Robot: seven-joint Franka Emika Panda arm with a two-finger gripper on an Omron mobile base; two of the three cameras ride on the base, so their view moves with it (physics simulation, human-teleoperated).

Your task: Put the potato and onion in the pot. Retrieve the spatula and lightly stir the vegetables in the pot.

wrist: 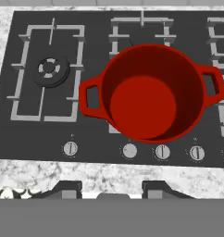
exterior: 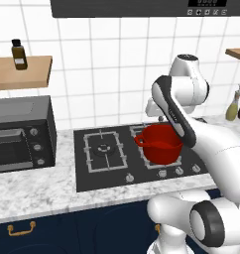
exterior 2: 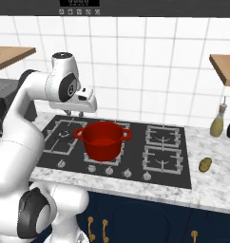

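Pot (wrist: 153,92) first: we're seeing it sitting on the black cooktop (exterior 2: 178,168), on a front burner near the middle, with its base reaching close to the row of knobs (wrist: 162,152) along the front edge. It's round, glossy red, open on top with nothing inside, and it has two small loop handles poking out left and right. In the right base view the pot (exterior 2: 103,139) has two free burners to its right and one burner (exterior 2: 65,134) to its left, so we're looking at plenty of room around it on the hob. Beyond the hob's right edge the speckled marble counter (exterior 2: 216,182) is running off to the side, and a brownish potato (exterior 2: 205,164) is lying there, well apart from the pot. Two bottles (exterior 2: 217,122) are standing by the white tiled wall behind it.

Now the gripper (wrist: 109,189): we're seeing it hovering above the hob, pointing down, with the pot right under its camera. Both dark finger tips (wrist: 67,190) are showing at the bottom of the hand view with a clear gap between them, so the jaws are spread and nothing's between them, nothing touching.

Left side in the left base view: a dark microwave (exterior: 23,134) is crowding the counter just beside the hob, a wooden shelf (exterior: 23,72) above it with a small brown bottle (exterior: 19,54) on it. Navy cabinet fronts with brass handles (exterior: 21,229) are running below.
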